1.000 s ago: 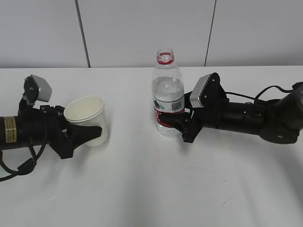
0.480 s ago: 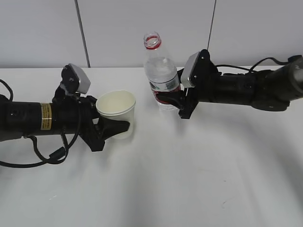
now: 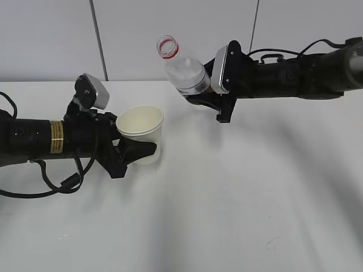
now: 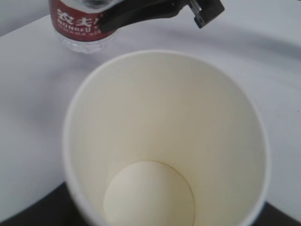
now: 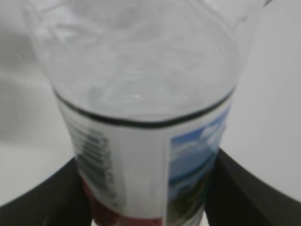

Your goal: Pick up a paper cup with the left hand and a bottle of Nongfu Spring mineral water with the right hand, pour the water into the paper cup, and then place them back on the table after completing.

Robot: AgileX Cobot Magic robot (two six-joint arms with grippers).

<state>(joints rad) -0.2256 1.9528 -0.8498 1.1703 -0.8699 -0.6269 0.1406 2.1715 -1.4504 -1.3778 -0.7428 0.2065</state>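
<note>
My left gripper (image 3: 139, 150) is shut on the white paper cup (image 3: 140, 133), which stands upright with its mouth open; its cream inside (image 4: 160, 141) fills the left wrist view and looks dry. My right gripper (image 3: 198, 97) is shut on the clear Nongfu Spring water bottle (image 3: 182, 71) at its labelled lower part (image 5: 146, 165). The bottle is held in the air above the table (image 3: 238, 198), uncapped, tilted with its red-ringed neck (image 3: 167, 46) up and to the left, above and right of the cup. Its red label also shows at the top of the left wrist view (image 4: 77, 21).
A pale panelled wall (image 3: 57, 39) runs behind the table's far edge. Black cables (image 3: 51, 184) trail from the left arm over the table at the left.
The right gripper has lifted the bottle higher and tilted it further left toward the cup. The left arm and cup have barely moved in the last half second, after advancing right earlier.
</note>
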